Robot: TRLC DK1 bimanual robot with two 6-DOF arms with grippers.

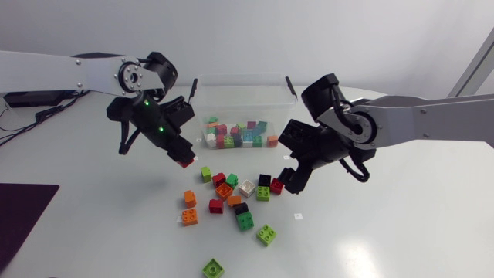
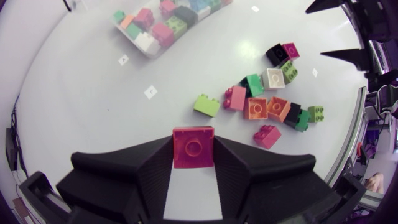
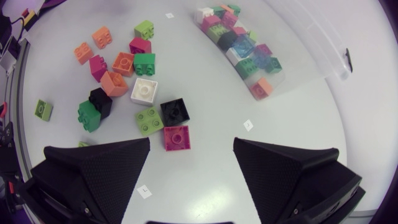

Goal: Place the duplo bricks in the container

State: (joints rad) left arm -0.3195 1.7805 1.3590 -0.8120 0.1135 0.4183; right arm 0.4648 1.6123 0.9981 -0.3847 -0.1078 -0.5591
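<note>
My left gripper [image 1: 184,158] hangs above the table to the left of the clear plastic container [image 1: 202,99], shut on a red duplo brick [image 2: 193,147] held studs-down between its fingers. The container holds several coloured bricks. A loose pile of bricks [image 1: 231,193] lies on the table in front of it. My right gripper [image 1: 288,182] stands open at the pile's right end, low over a magenta brick [image 3: 176,137] that lies just ahead of its fingers [image 3: 102,168], untouched. A black brick [image 3: 172,111] and a light green one [image 3: 150,120] lie beside it.
A lone green brick [image 1: 213,268] lies near the table's front edge. A dark mat [image 1: 23,216] covers the front left corner. Small white markers [image 1: 298,218] dot the table. In the right wrist view the container's wall [image 3: 311,37] stands beyond the pile.
</note>
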